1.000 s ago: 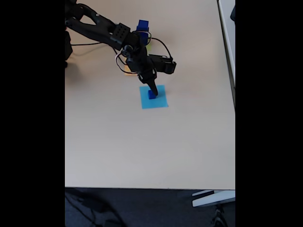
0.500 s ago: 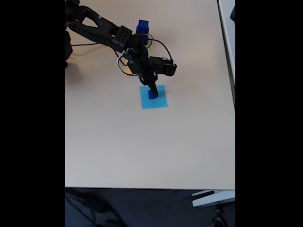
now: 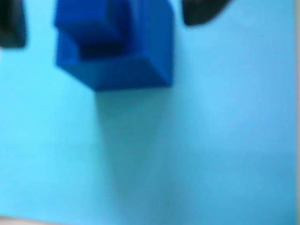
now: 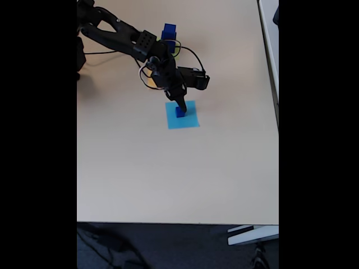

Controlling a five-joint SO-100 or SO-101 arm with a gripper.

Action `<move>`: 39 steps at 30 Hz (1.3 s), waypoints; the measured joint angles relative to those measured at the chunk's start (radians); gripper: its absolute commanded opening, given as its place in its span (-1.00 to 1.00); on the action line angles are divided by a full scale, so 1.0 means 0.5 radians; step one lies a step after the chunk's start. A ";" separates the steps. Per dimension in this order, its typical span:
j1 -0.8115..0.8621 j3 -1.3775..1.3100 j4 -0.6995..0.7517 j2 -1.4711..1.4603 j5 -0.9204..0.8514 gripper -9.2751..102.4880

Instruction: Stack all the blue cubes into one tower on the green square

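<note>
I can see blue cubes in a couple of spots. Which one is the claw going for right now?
The small blue cube on the light blue square, right at the gripper. The other blue cubes stand stacked on the green square behind the arm.

The wrist view is soft and out of focus; a cube [image 3: 115, 44] casts a faint shadow downward. The fixed view is evenly lit, low-resolution, with black side bars.
</note>
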 measured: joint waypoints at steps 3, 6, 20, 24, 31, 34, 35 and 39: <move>0.000 0.000 0.000 0.000 0.000 -0.54; 0.000 0.000 0.000 0.000 0.000 -0.54; 0.037 -0.006 0.000 -0.028 0.000 -0.53; 0.037 -0.009 0.000 -0.028 0.000 -0.54; 0.037 -0.021 0.000 -0.028 0.000 -0.54; 0.037 -0.080 0.021 -0.031 0.000 -0.54; 0.040 -0.104 0.040 -0.031 0.000 -0.54; 0.055 -0.144 0.058 -0.031 0.000 -0.54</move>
